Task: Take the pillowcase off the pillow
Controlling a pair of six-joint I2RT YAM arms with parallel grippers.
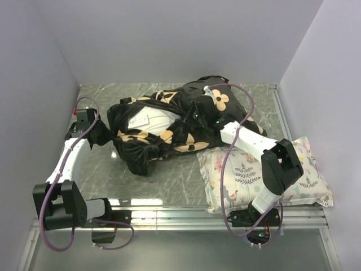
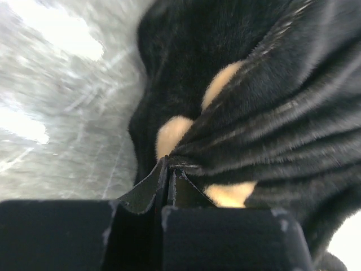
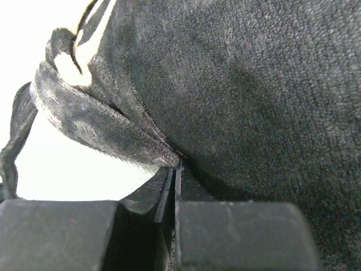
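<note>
Left fingers [image 2: 145, 196] clamp pillowcase [image 1: 189, 132] edge at 9 o'clock; right fingers [image 3: 148, 196] pinch its fold centrally. Pillow [image 1: 161, 121] shows white between them, long axis 8-to-2 o'clock on surface [image 1: 169, 175].

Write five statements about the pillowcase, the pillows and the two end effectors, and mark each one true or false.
1. The left end effector is shut on the pillowcase. True.
2. The right end effector is open, holding nothing. False: it is shut on the pillowcase's black fabric.
3. The pillow shows white through an opening in the pillowcase. True.
4. The pillowcase lies fully off the pillow. False: it covers most of the pillow.
5. The floral pillow lies to the left of the pillowcase. False: it lies to its right, at the near edge.
</note>
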